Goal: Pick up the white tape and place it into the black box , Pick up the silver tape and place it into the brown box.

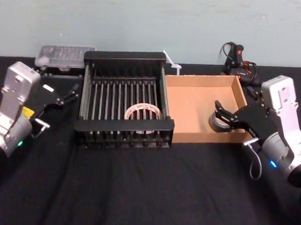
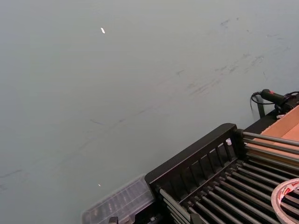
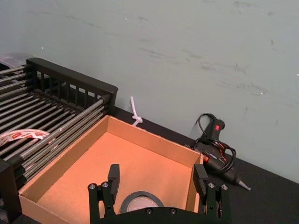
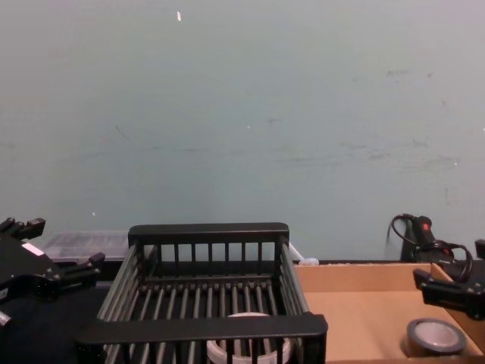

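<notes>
The white tape lies flat on the slatted floor of the black box, toward its front right; it also peeks over the box's front rim. In the brown box the silver tape rests flat on the floor near the right front corner. My right gripper hangs open just over that roll, and its fingers stand wider than the silver tape without touching it. My left gripper is open beside the black box's left wall, holding nothing.
A clear plastic case sits behind the left gripper at the table's back edge. A glue gun with cable lies behind the brown box, and a white zip tie lies behind the boxes. Black cloth stretches in front.
</notes>
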Robot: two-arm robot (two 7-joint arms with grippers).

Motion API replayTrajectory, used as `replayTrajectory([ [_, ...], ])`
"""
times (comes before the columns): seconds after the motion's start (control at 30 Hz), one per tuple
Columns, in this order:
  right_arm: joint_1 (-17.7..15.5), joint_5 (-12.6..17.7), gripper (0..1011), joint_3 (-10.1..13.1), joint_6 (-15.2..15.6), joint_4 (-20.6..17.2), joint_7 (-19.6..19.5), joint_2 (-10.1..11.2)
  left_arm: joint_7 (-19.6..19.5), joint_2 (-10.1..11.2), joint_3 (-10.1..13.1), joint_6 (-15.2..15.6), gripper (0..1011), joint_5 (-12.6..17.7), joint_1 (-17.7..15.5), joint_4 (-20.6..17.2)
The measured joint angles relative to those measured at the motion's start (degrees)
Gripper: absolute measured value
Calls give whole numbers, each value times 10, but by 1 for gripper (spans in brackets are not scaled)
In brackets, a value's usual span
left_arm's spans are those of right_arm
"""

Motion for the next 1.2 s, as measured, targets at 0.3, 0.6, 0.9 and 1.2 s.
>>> replayTrajectory([
  [0.3,2,0,1002,-3,1,0,1,1,0,0,0,0,1001,0,0,0],
  [0.6,3,1,1002,-4,1,0,1,2,0,0,0,0,1001,0,0,0],
  [0.9,3,1,1002,-5,1,0,1,3,0,0,0,0,1001,0,0,0],
  [1.2,4,1,1002,-5,1,0,2,3,0,0,0,0,1001,0,0,0],
])
